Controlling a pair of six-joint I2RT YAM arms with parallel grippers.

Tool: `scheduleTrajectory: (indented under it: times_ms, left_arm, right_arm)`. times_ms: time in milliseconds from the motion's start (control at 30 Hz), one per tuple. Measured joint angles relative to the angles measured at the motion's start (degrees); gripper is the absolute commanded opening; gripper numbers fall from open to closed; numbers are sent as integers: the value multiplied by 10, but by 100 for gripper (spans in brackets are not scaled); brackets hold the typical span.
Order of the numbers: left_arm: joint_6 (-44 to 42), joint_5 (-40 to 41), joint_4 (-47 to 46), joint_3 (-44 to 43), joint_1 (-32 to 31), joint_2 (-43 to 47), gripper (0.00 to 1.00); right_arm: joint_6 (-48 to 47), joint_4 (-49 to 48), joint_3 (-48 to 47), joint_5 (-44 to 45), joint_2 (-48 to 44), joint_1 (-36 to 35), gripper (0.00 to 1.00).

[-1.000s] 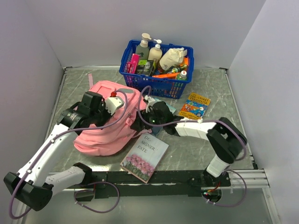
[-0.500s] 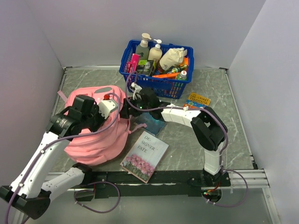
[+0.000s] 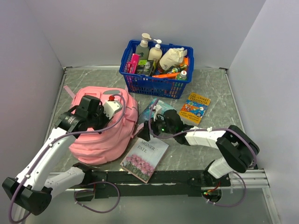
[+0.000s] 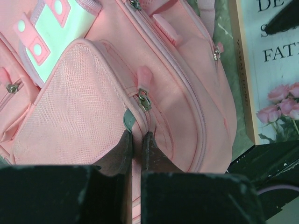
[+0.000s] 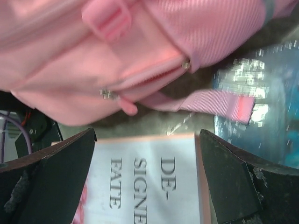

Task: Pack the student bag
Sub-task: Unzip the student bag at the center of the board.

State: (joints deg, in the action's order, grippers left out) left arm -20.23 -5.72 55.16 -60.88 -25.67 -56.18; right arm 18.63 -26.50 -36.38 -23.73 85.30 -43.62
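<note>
Fingers, left gripper (image 4: 137,140): closed, pinching a fold of pink fabric just below a zip pull (image 4: 144,100).
Fingers, right gripper (image 5: 147,139): spread wide and holding nothing, hovering over the top edge of the rose-cover book (image 3: 145,158).
Student bag (image 3: 100,135): lies front-up on the left part of the table (image 3: 215,88), its right side just beside that book.
Just changed: half a second ago the right arm reached up to the bag's far end; it has now drawn back toward the near side. The bag has slid slightly right. A teal flat item (image 3: 156,107) by the bag's right side is in clear view again.
Meaning for the task: no zip looks open and both books lie outside, so packing seems barely begun. The right arm appears ready to take hold of the bag's side while the left steadies the bag.
</note>
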Motion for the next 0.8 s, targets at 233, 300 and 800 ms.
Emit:
scheduleTrajectory:
  times_ms: [233, 300, 800]
  left_arm:
    - [3, -5, -9, -29, 0, -27, 1]
    - [3, -5, -11, -32, 0, -34, 1]
    - [16, -5, -8, -76, 0, -59, 1]
  right_arm:
    - [37, -57, 33, -38, -3, 20, 90]
    - [21, -58, 33, -24, -5, 10, 82]
    - [-110, -111, 46, 49, -18, -47, 82]
